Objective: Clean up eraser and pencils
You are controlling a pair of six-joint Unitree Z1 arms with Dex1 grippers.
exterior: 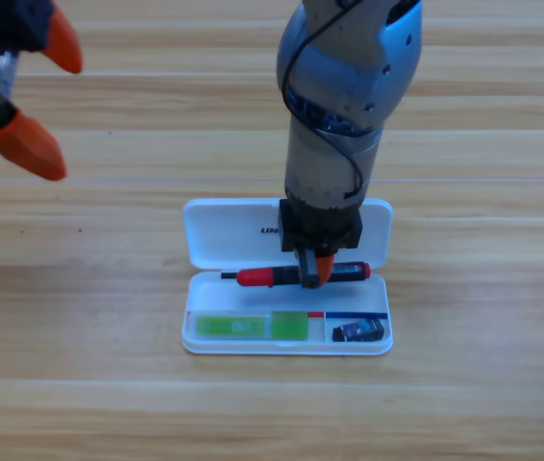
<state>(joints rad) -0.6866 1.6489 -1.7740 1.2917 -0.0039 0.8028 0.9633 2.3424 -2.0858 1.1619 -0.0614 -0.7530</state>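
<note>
At the upper left corner the left tool (37, 101) moves above the bare counter (80, 403), its two orange jaws wide apart and holding nothing, well away from the white case (216, 223).

The case lies open near the middle of the counter, lid flat toward the top, tray toward the bottom. In the tray's lower row, left part, lies the highlighter (253, 327): pale translucent green body with a bright green cap at its right end. In the air above the upper row is the marker (286, 276), lengthwise, red toward its left, dark barrel with a red end to the right.

The right tool (314, 268) points straight down from the picture's top onto the marker's middle, apparently clamped on it, though the jaw gap is mostly hidden.

The eraser (360, 332), a small dark block with blue, sits in the tray's lower right compartment, just below the tool.
</note>
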